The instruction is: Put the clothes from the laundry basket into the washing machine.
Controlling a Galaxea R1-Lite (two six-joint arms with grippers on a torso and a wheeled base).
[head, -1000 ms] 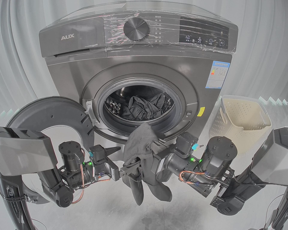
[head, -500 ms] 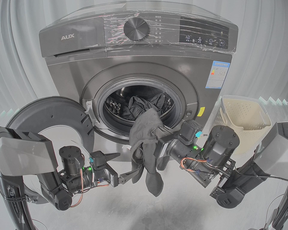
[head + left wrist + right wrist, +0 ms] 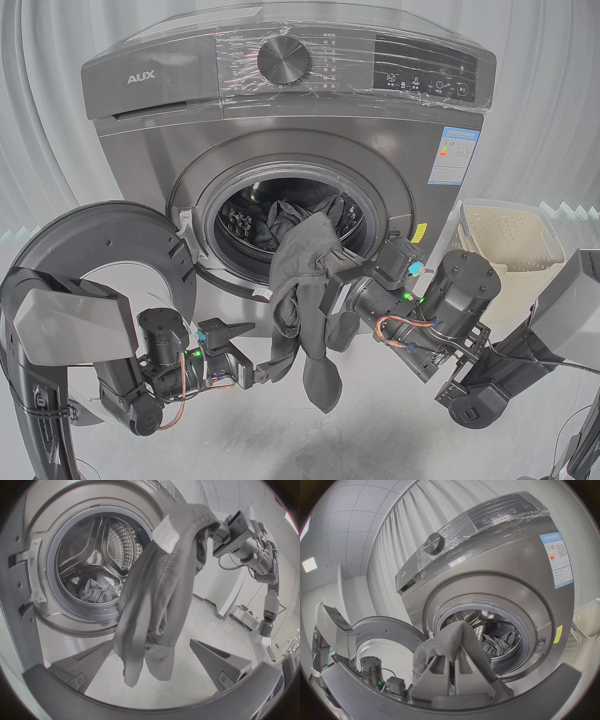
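A dark grey garment hangs from my right gripper, which is shut on its upper fold just in front of the washing machine's round opening. The cloth's top edge reaches the lower rim of the opening and its tails dangle toward the floor. From the right wrist, the shut fingers pinch the garment. My left gripper is open, low and left of the cloth. In the left wrist view the garment hangs just beyond that gripper. More dark clothes lie inside the drum.
The machine's door stands swung open to the left, right behind my left arm. A cream perforated laundry basket sits on the floor to the right of the machine, beyond my right arm. Pale bare floor lies below the grippers.
My right gripper has raised the garment up and toward the drum opening. My left gripper has sunk a little beside the cloth, still open.
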